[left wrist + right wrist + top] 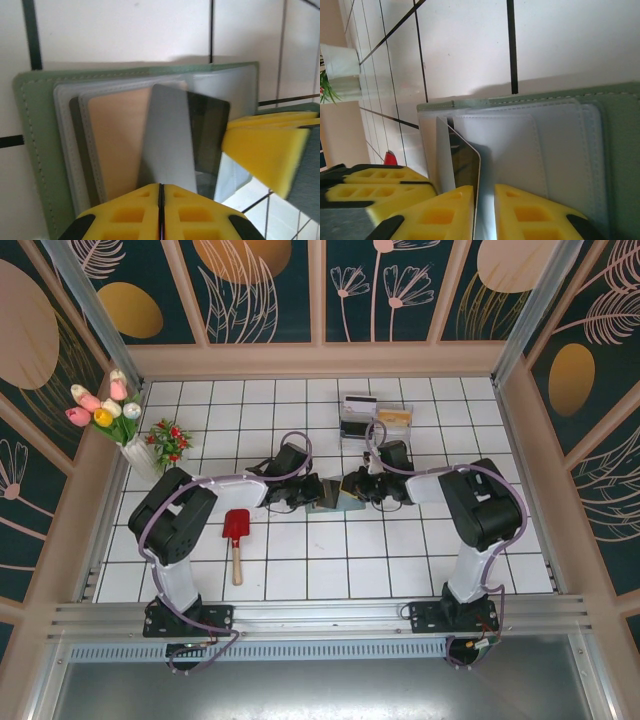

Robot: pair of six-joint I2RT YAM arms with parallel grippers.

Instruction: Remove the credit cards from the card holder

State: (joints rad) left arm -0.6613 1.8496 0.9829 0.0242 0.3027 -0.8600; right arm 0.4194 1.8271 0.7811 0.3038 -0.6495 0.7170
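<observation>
Card holder [335, 497] sits mid-desk on white tiles [300, 570], lying flat between the two arms where they meet. Left wrist view: holder open, grey-green cover facing the camera, pale pocket leaves layered inside. Tan card [120, 145] is seated in a pocket, only its face showing. Dark card [175, 145] is partly out of its pocket, tilted, overlapping the tan card's right side. Right gripper [482, 192] is part open around the dark card: in the right wrist view the card runs edge-on into the narrow gap between the yellow fingers, and from the left wrist those same fingers [270, 150] are at the card's far right edge. Left gripper [160, 192] is at the holder's near edge, pads pressed together to a hairline seam; cannot tell whether a leaf of the holder is pinched there. Dark card's lower end reaches just above the left pads. Elsewhere on the desk: red shovel [236, 532] left of centre, two clear boxes [360, 416] behind the grippers, a vase of tulips [122, 425] far left.
</observation>
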